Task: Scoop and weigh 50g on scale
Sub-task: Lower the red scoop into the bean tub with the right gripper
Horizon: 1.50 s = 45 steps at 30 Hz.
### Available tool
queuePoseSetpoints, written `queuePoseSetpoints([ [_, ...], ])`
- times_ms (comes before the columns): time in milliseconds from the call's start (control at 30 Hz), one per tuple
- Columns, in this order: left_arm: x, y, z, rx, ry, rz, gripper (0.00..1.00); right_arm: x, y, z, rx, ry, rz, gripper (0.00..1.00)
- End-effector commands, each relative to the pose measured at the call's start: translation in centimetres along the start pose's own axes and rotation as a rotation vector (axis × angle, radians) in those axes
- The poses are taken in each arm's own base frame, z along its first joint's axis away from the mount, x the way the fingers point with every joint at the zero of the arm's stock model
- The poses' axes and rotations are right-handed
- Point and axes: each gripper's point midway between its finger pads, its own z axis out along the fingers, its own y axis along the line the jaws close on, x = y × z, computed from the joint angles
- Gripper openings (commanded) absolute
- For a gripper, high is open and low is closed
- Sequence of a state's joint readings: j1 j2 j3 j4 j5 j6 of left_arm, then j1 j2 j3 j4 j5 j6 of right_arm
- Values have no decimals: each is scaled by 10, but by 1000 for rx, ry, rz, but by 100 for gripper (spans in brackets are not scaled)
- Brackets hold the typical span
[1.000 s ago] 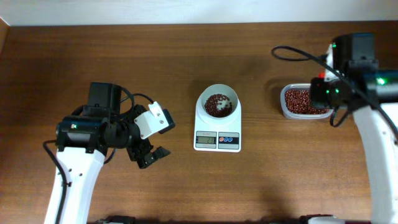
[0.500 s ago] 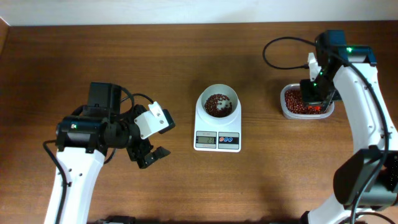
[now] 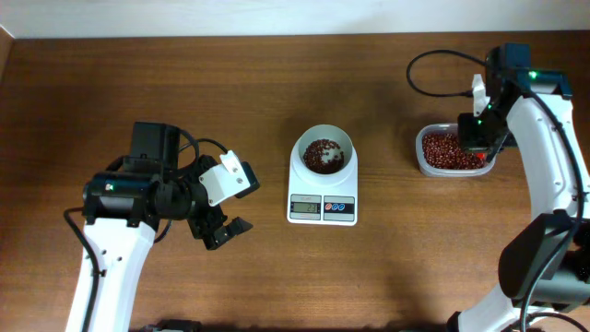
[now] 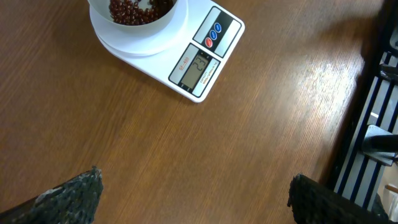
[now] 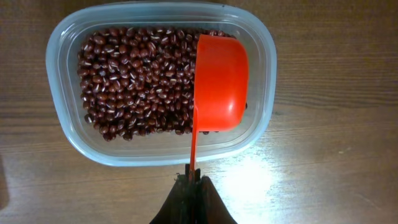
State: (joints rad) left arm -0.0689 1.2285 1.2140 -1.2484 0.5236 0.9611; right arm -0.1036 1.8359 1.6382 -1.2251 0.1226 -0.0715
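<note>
Scale: small, white, rectangular, digital; grey display; round white bowl.
Surface: brown wooden table; pale wall.
My left pincer: agape.
My right pincer: gripping red plastic scoop.

**Scale**: small white rectangular digital unit, flat on the wooden table at centre. The grey display sits on the front panel with the red and blue buttons beside it; the digits are legible up close.

**Bowl**: round, white, upright on the scale's platform. It holds a shallow layer of dark red beans.

**Tub**: clear plastic, rounded-rectangle, well to the right of the scale. It is filled with red beans.

**Scoop**: orange-red plastic. Its cup is over the right half of the tub, and its thin handle crosses the tub's rim, pinched in the right gripper.
</note>
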Motion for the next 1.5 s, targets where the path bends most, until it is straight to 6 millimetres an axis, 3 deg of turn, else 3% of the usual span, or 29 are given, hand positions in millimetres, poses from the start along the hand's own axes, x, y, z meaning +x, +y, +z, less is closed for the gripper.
queuePoseSetpoints([
  [0,-4,2,-5,-13,-11,-1,99,8,1,14,-4,30,-3,4],
  [333,-4,2,-5,-13,-11,-2,99,7,1,27,3,17,3,4],
  [800,-4,2,-5,-13,-11,-2,99,7,-19,33,27,20,51,4],
  [1033,-4,2,-5,-13,-11,-2,99,6,5,39,-109,27,50,4],
  [1467,-4,2,-5,-13,-11,-1,99,4,16,38,-178,21,48,4],
])
